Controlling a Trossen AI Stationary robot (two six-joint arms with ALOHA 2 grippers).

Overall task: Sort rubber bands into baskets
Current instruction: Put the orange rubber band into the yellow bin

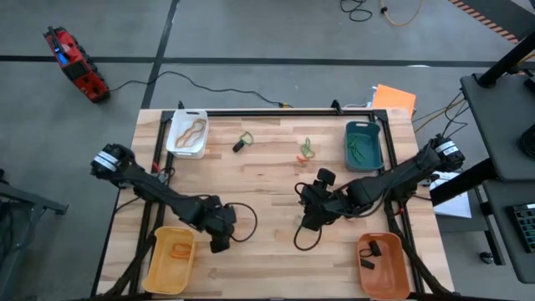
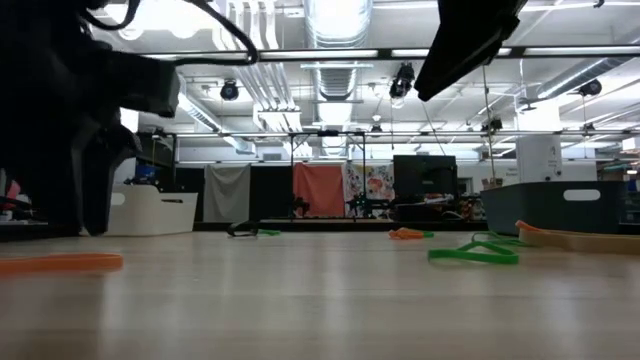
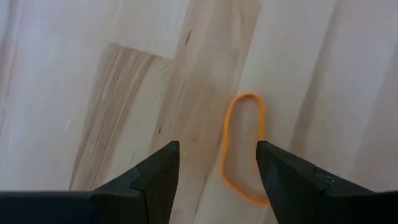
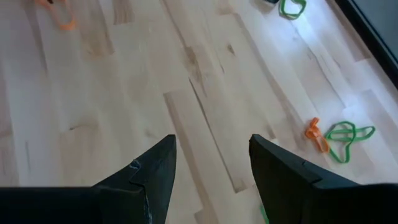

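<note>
Orange rubber band (image 3: 244,149) between left pincer (image 3: 217,163) fingers

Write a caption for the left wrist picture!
The left tool, open, hovers above an orange rubber band lying on the wooden table.

Open left hand (image 3: 217,168) above orange rubber band (image 3: 242,149).

1. From above, the left hand (image 1: 219,242) covers the orange band (image 3: 244,149) lying beneath it.
2. In the low view, a dark arm (image 2: 70,110) blocks the left side.
3. A blurred orange band (image 2: 60,263) is cut by that view's edge.
4. The dark item in the orange basket (image 1: 384,266) is too small to identify.
</note>
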